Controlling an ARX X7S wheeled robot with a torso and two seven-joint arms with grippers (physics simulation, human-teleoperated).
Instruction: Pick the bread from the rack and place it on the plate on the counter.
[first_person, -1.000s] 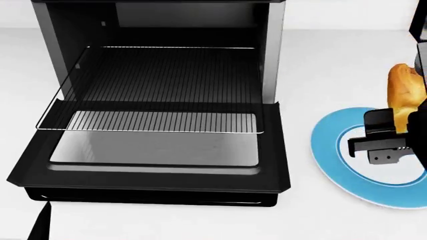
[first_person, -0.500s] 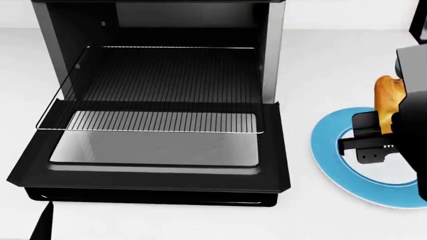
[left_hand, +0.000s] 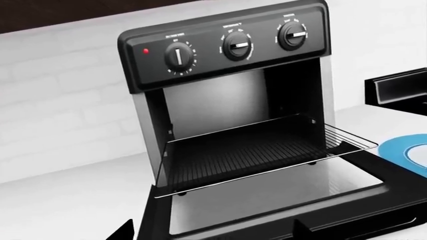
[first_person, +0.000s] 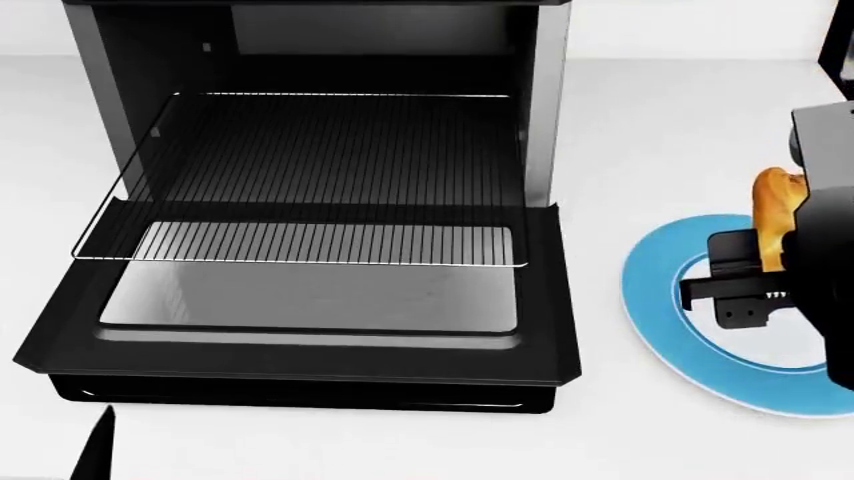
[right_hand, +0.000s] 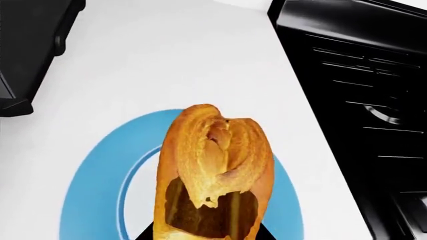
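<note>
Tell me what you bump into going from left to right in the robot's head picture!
First the tip of the left gripper, then the rack sticking out of the oven, over its open door, then bare counter, then the plate, and last the right gripper holding the bread above the plate.

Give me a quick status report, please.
Right gripper shut on bread, over the plate. Left gripper barely in view. Rack bare. Nothing in the way.
</note>
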